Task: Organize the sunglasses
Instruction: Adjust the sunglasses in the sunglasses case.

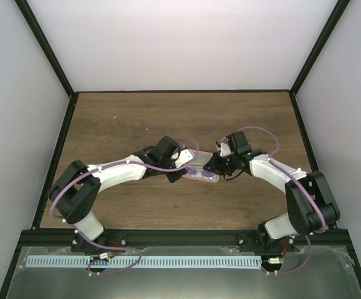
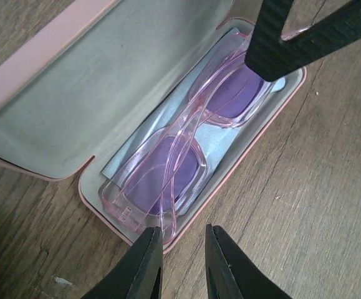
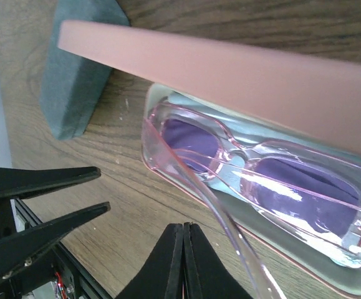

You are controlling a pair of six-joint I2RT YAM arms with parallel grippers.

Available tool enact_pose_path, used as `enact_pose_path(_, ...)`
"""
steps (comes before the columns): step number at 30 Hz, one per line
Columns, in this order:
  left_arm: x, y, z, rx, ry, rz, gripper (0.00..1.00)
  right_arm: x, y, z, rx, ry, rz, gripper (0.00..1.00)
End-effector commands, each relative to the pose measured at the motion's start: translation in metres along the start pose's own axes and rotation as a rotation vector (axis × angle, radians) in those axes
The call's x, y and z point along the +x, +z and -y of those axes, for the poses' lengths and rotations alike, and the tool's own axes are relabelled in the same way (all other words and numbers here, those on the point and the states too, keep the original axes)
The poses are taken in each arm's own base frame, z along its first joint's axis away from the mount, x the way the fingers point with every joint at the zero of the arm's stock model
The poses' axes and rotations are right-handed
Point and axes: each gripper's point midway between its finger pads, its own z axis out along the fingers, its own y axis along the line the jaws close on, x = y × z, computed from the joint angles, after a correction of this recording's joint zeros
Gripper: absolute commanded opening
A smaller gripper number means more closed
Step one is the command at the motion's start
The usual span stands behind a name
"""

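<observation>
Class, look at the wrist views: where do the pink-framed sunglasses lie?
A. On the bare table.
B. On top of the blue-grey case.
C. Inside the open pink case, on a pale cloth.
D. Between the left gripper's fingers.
C: the sunglasses rest in the tray of the pink case, its lid up, on the pale cloth.

Showing glossy translucent plastic sunglasses (image 2: 168, 171), a matt pink case (image 2: 40, 53) lined with soft cloth, a grained wood surface (image 2: 305, 205).

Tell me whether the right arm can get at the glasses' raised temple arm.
Probably yes. The temple arm slants out of the open pink case right beside the right tool, with nothing between them. The tool is shut, so it must open first.
</observation>
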Motion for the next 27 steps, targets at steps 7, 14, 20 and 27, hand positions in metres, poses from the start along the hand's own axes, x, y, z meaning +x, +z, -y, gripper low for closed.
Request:
enact_pose_path(7, -0.004, 0.008, -0.006, -0.019, -0.018, -0.005, 0.21, 0.008, 0.015, 0.022, 0.05, 0.017, -0.015, 0.01)
enact_pose_path(14, -0.006, 0.005, -0.008, -0.027, -0.014, -0.005, 0.21, 0.002, 0.021, 0.027, 0.072, 0.017, -0.016, 0.01)
enact_pose_path(20, -0.009, 0.002, -0.009, -0.039, -0.008, -0.002, 0.21, 0.013, 0.038, 0.046, 0.099, 0.059, -0.069, 0.01)
enact_pose_path(27, -0.017, -0.005, -0.009, -0.043, -0.008, 0.018, 0.21, 0.009, 0.038, 0.042, 0.084, 0.051, -0.058, 0.01)
